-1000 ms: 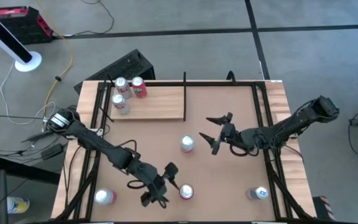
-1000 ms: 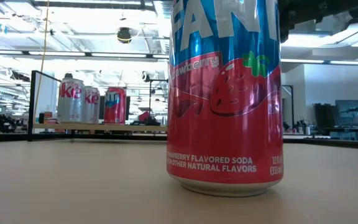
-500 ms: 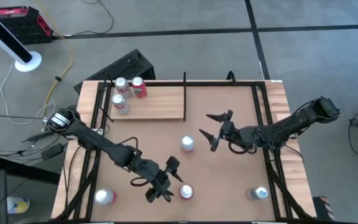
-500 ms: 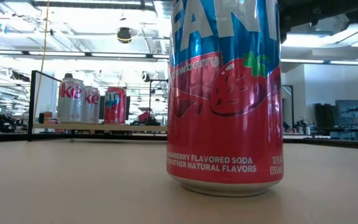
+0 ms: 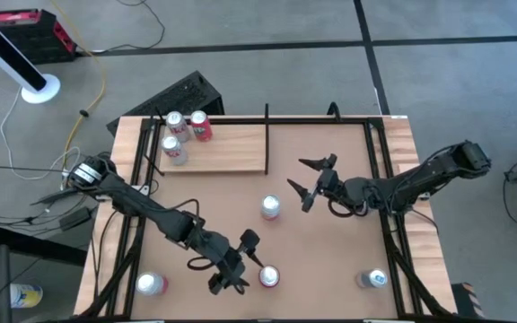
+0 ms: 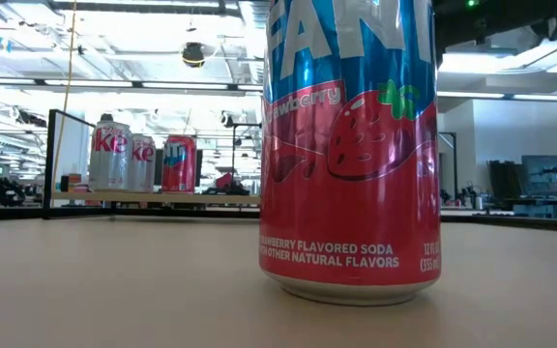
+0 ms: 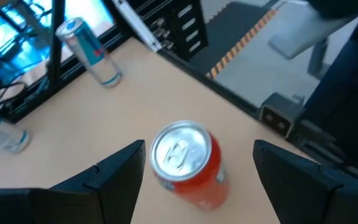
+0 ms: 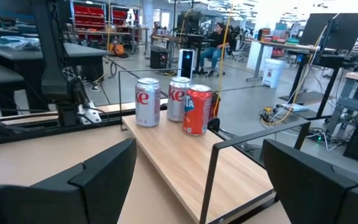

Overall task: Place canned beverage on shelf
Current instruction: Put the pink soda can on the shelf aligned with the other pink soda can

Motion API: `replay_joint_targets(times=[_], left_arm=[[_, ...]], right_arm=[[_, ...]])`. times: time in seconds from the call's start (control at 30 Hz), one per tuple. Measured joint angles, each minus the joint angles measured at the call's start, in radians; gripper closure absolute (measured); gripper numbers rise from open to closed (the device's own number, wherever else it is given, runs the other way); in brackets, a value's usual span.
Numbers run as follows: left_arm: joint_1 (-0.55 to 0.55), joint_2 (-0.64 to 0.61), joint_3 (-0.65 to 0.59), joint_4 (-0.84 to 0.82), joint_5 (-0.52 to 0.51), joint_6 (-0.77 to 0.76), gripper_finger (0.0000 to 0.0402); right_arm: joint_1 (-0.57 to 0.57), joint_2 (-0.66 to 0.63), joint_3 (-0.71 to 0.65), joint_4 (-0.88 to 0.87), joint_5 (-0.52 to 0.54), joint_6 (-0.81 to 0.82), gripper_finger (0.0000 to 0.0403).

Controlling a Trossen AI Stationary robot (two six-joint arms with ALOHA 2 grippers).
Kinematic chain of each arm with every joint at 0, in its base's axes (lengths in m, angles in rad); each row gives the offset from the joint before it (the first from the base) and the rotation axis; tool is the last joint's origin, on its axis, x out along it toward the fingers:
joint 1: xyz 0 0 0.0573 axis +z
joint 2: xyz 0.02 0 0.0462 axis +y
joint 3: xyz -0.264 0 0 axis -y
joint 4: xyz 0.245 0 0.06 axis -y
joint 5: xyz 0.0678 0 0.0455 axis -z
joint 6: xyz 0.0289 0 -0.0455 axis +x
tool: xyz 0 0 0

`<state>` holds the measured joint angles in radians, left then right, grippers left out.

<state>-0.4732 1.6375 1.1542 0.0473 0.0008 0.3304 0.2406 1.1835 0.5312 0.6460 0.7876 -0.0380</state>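
A red strawberry-soda can (image 5: 268, 276) stands upright on the brown table near its front edge and fills the low view (image 6: 349, 145). My left gripper (image 5: 248, 266) is open. Its fingers point towards this can (image 7: 185, 165) from above, still short of it. My right gripper (image 5: 305, 179) is open with nothing between its fingers, above the table's middle, just right of a silver can (image 5: 270, 207). It faces the pale wooden shelf (image 5: 223, 148) at the far left. The shelf (image 8: 185, 162) bears three upright cans (image 8: 179, 98).
A silver-topped can (image 5: 151, 284) stands at the near left corner. A blue can (image 5: 375, 280) stands at the near right and shows again in the left wrist view (image 7: 92, 50). A black frame rail (image 5: 373, 152) runs along the table's sides. A thin black upright (image 5: 267, 135) ends the shelf.
My right gripper has swung a little toward the far edge and the shelf, staying open. The cans have not moved.
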Motion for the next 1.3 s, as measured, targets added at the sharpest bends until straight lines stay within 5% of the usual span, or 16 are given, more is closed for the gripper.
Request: replay_joint_targets(times=[0.23, 0.67, 1.3], left_arm=[[0.000, 0.000, 0.000, 0.036, 0.072, 0.002, 0.0112], [0.004, 0.019, 0.001, 0.094, 0.069, -0.004, 0.0029], [0.090, 0.132, 0.000, 0.187, 0.153, -0.042, 0.0026]], right_arm=[[-0.008, 0.000, 0.000, -0.001, 0.000, 0.000, 0.0033], [-0.008, 0.000, 0.000, -0.001, -0.001, 0.003, 0.0033], [-0.004, 0.000, 0.000, 0.001, -0.004, -0.015, 0.0033]])
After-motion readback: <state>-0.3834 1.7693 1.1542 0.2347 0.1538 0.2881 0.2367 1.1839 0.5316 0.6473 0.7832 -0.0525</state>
